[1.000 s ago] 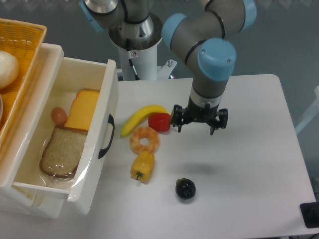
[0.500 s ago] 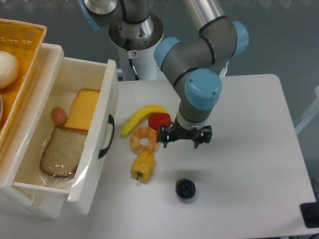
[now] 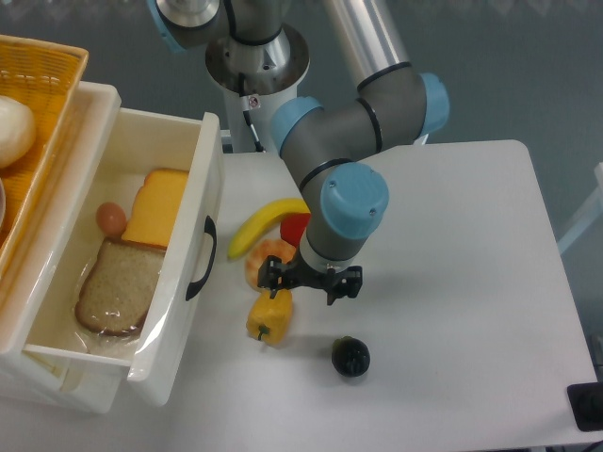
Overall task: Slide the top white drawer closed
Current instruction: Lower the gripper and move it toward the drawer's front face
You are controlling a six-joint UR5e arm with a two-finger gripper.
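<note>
- Gripper (image 3: 308, 284): two black fingers spread apart, nothing between them; hangs over the table (image 3: 452, 311) amid the toy food, one fingertip just above the top of the yellow pepper (image 3: 269, 315), the other fingertip over bare tabletop.
- Arm (image 3: 344, 132): grey links with blue joint caps, coming down from 12 o'clock and covering part of the food cluster.
- Top white drawer (image 3: 141, 282): pulled well out of the cabinet at 9 o'clock of the gripper, interior fully in view; black curved handle (image 3: 202, 257) on the front panel, facing the food items and apart from the gripper.
- Drawer contents: slice of bread (image 3: 115, 287) nearest the viewer, orange cheese slice (image 3: 155, 209) behind it, small brown egg (image 3: 111, 218) beside the cheese.
- Orange woven basket (image 3: 42, 113): at 10 o'clock, on top of the cabinet beside the drawer, holding a pale round item (image 3: 14, 130) only partly in frame.
- Banana (image 3: 264, 223): on the table at 11 o'clock of the gripper, curving toward the drawer front.
- Red item (image 3: 295, 226): just beside the banana's tip, partly hidden by the wrist.
- Shrimp (image 3: 268, 259): orange-and-white ring, between the banana and the yellow pepper, partly behind the gripper.
- Dark round item (image 3: 350, 357): at 5 o'clock of the gripper, on its own, near the table's front.
</note>
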